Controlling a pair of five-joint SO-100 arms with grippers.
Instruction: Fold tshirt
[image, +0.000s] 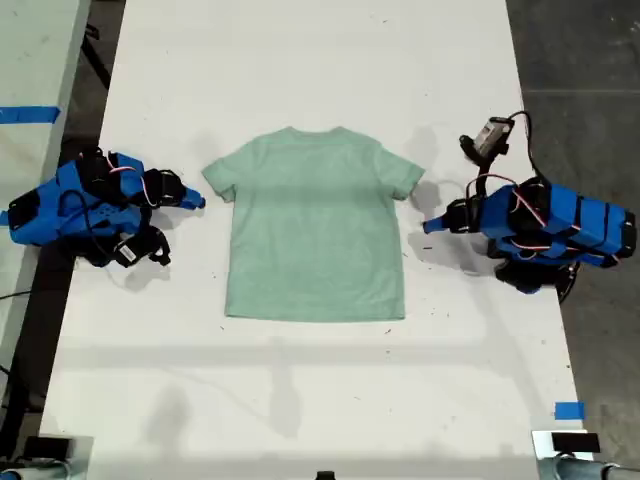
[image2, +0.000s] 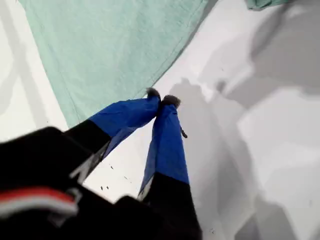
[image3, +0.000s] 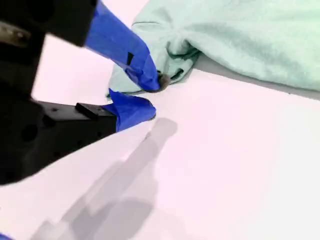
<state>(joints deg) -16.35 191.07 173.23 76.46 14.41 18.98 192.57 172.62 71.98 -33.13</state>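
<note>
Item under inspection: a small pale mint-green short-sleeved cloth tshirt (image: 315, 230) with a round neck and no print; it lies flat and unfolded, front up, at the middle of the white bench (image: 300, 400). Its long axis runs from the exterior view's top to its bottom; the neck points to that view's top, the straight hem to its bottom; one sleeve reaches toward the exterior view's left, the other toward its right. The cloth is smooth, with only faint creases across the chest.

My first gripper (image: 430, 225) rests low at the exterior view's right, just beside the shirt's side edge below the sleeve; in the first wrist view its blue pincer (image2: 160, 100) is pressed together tip to tip, pinching nothing, with the tshirt (image2: 115, 45) edge just beyond the tips.

My second gripper (image: 197, 202) sits at the exterior view's left, pointing at the other sleeve; in the second wrist view its pincer (image3: 150, 97) is spread by a narrow gap with no cloth between the tips; the upper tip lies against the outline of the sleeve of the tshirt (image3: 240, 35); contact cannot be confirmed.

A scrap of blue tape (image: 568, 410) sticks to the bench near the exterior view's lower right corner.
</note>
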